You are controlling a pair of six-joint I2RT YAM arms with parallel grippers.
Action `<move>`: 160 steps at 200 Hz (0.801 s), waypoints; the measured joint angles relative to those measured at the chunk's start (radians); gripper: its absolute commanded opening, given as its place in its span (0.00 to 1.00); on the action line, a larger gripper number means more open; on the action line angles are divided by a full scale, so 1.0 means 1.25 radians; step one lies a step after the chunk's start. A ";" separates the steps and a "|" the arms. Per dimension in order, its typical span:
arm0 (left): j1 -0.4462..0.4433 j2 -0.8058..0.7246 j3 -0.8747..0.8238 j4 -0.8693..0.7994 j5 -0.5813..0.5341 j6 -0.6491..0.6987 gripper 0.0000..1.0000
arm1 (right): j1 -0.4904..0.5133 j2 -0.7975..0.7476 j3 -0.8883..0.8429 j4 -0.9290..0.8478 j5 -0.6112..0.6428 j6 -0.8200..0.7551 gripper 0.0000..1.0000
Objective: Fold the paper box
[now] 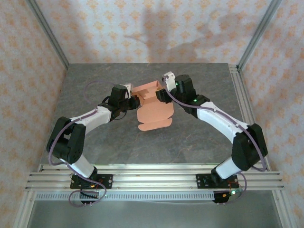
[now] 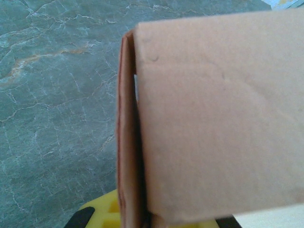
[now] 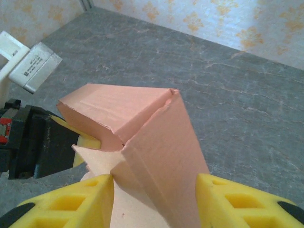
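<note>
The left gripper (image 1: 128, 97) meets the left wall of the paper box (image 1: 153, 114), which sits half-raised in the middle of the table (image 1: 95, 137). Its yellow pad (image 3: 88, 141) touches the card, but whether it pinches I cannot tell. The right gripper (image 3: 154, 183) holds nothing; a standing folded panel is beyond its part-spread fingers (image 3: 237, 204).

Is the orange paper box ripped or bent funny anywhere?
Maybe. In the right wrist view, the paper box has a ragged, uneven edge near its top corner, where two panels meet. It looks slightly torn, though it may be a rough cut.
</note>
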 measured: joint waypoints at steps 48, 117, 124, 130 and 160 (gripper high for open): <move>0.002 0.000 0.000 -0.005 -0.003 0.001 0.00 | 0.000 0.056 0.034 -0.019 -0.010 -0.025 0.48; 0.005 -0.005 0.000 -0.014 -0.004 0.006 0.00 | 0.064 0.125 0.103 -0.030 0.216 -0.089 0.38; 0.006 -0.005 0.000 -0.016 -0.004 0.006 0.00 | 0.072 0.129 0.105 -0.029 0.238 -0.096 0.37; 0.007 -0.005 0.000 -0.018 -0.005 0.006 0.00 | 0.079 0.133 0.107 -0.029 0.255 -0.100 0.36; 0.008 -0.005 0.000 -0.031 -0.009 0.005 0.00 | 0.111 0.163 0.129 -0.024 0.348 -0.124 0.32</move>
